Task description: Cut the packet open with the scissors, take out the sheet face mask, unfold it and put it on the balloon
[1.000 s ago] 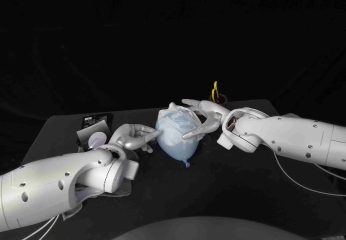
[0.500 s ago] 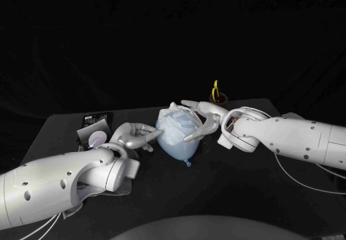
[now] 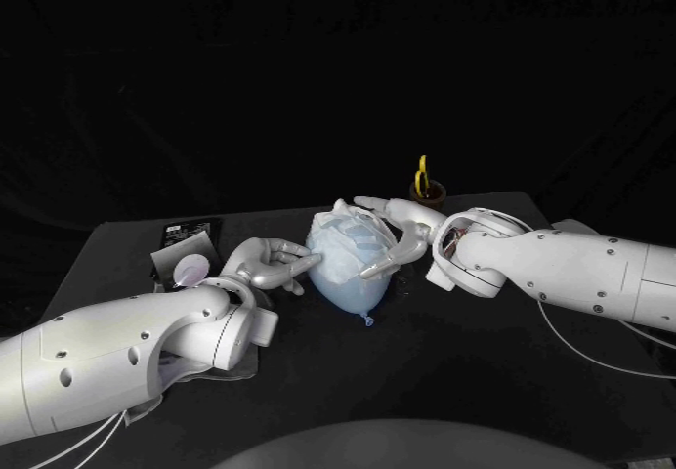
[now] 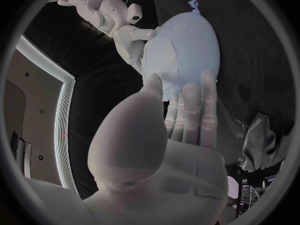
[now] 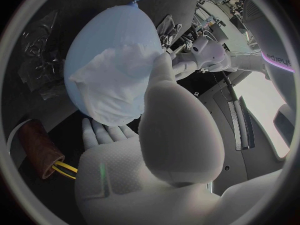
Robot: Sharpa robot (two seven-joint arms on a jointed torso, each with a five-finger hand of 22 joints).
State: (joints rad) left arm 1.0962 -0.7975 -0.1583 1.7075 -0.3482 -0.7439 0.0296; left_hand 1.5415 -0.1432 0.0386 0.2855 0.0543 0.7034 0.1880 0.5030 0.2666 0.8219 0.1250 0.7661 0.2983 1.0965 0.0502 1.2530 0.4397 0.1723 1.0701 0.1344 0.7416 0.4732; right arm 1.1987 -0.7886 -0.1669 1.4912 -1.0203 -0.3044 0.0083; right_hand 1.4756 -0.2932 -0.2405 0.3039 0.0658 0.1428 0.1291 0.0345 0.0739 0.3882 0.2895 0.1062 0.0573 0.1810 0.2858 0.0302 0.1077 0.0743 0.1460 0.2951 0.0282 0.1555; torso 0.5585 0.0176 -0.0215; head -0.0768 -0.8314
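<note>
At 3 o'clock of pale blue rubber balloon, spread right hand cupping it, thumb seemingly on white sheet mask; at 9 o'clock, left hand touching, fingers side by side.

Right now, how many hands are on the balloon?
2. The left hand rests its fingers against the balloon on its left side. The right hand cups the right side, thumb on the sheet mask.
</note>
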